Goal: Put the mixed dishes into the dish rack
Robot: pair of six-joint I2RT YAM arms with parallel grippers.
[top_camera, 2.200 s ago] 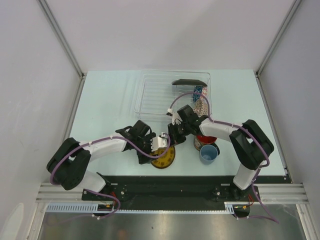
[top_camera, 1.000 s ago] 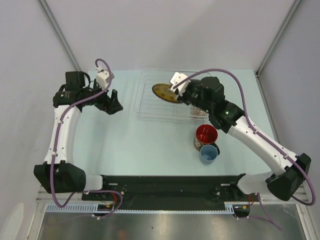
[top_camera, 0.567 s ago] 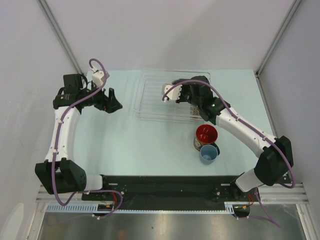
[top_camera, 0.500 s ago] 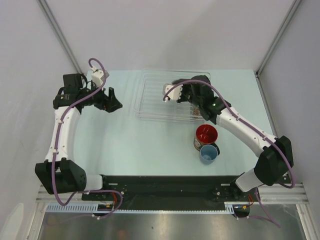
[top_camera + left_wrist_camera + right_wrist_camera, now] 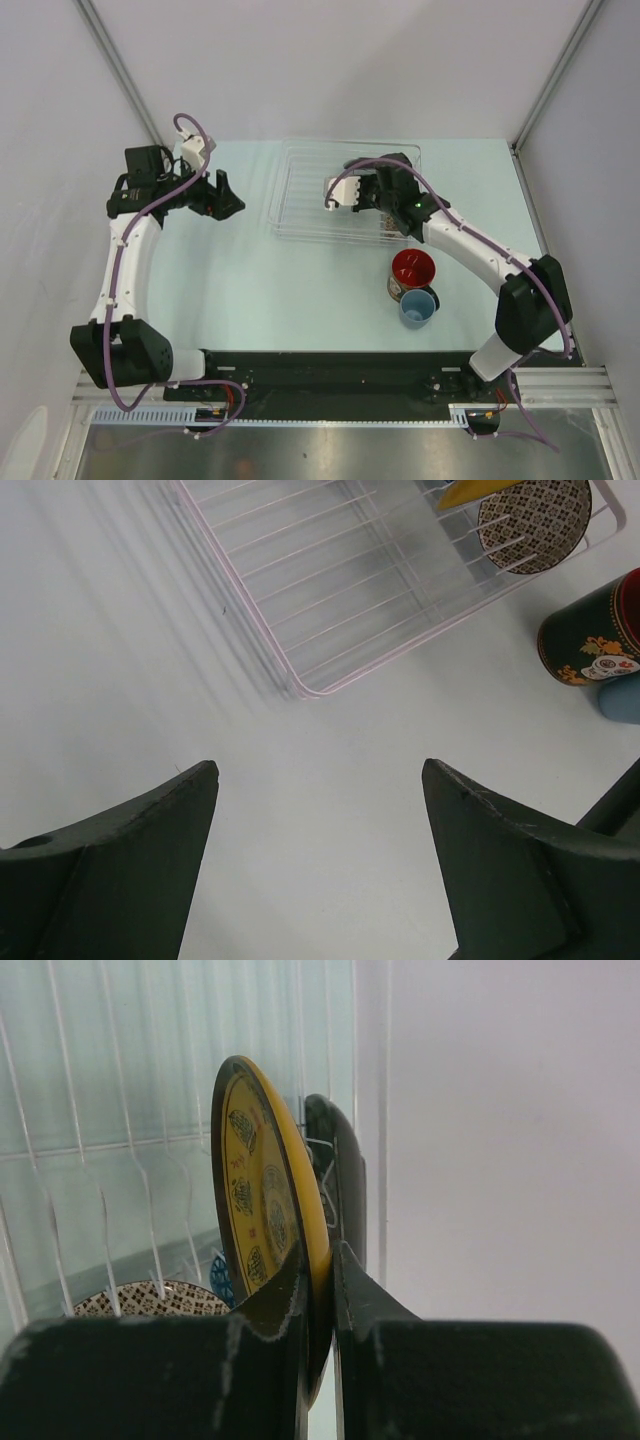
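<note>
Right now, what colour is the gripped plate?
The plate is yellow, dark-rimmed, with dark motifs; right wrist view shows it best.

Robot lab enclosure, plain white walls [image 5: 330, 70], aluminium framing [image 5: 121, 73], pale table [image 5: 260, 280]

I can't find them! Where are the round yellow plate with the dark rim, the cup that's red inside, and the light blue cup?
round yellow dark-rimmed plate [image 5: 262, 1210], right wrist view, its patterned face.
red-inside cup [image 5: 413, 267], top view, its red inside.
light blue cup [image 5: 417, 307], top view, its open mouth.
</note>
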